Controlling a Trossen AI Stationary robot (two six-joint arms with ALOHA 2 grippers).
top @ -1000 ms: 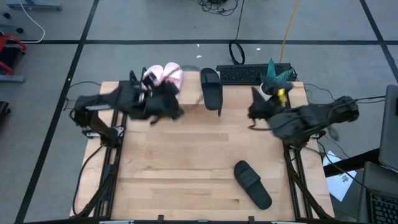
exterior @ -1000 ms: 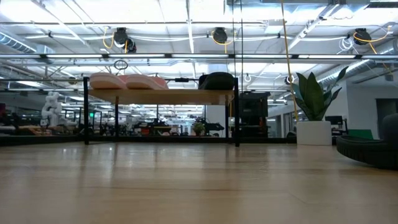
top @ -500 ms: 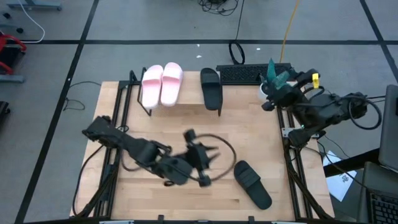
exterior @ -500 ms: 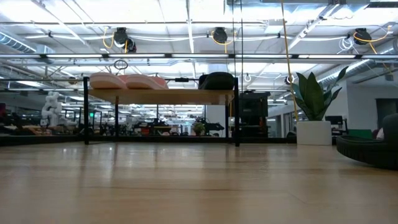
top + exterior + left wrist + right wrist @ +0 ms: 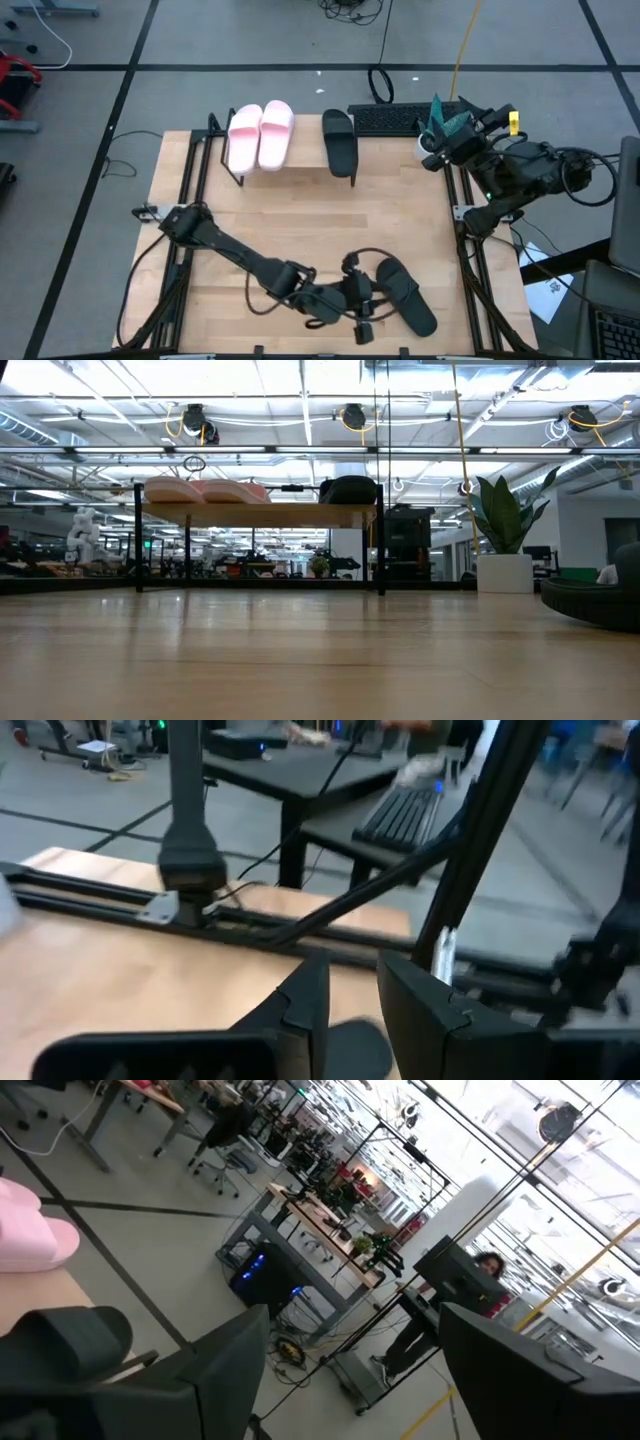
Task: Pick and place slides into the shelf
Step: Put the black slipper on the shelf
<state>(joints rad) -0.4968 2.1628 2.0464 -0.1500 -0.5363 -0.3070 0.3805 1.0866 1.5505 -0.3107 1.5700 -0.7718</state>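
Observation:
The shelf [image 5: 290, 168] stands at the table's far edge. Two pale pink slides [image 5: 260, 135] and one black slide [image 5: 340, 142] lie sole-down on its top; they also show in the low view as pink slides [image 5: 205, 490] and a black slide [image 5: 350, 489]. The second black slide [image 5: 406, 295] lies flat on the table near the near right corner. My left gripper [image 5: 370, 305] is open, high above the table by that slide's left side, not touching it. In the left wrist view a dark part of the slide [image 5: 355, 1050] shows between the fingers. My right gripper [image 5: 435, 155] is open, waiting above the far right corner.
A keyboard [image 5: 405, 118] sits beyond the table's far right edge, and a green plant on the table's far right corner. Black frame rails [image 5: 190, 200] run along the table's left and right sides. The table's middle [image 5: 300, 225] is bare wood. A person shows far off in the right wrist view [image 5: 485, 1265].
My left arm has swung from the shelf's pink slides across the table toward the near edge and right, stretching out until its gripper came high above the table by the black slide. My right arm has drawn back toward the far right corner. The slides have stayed in place.

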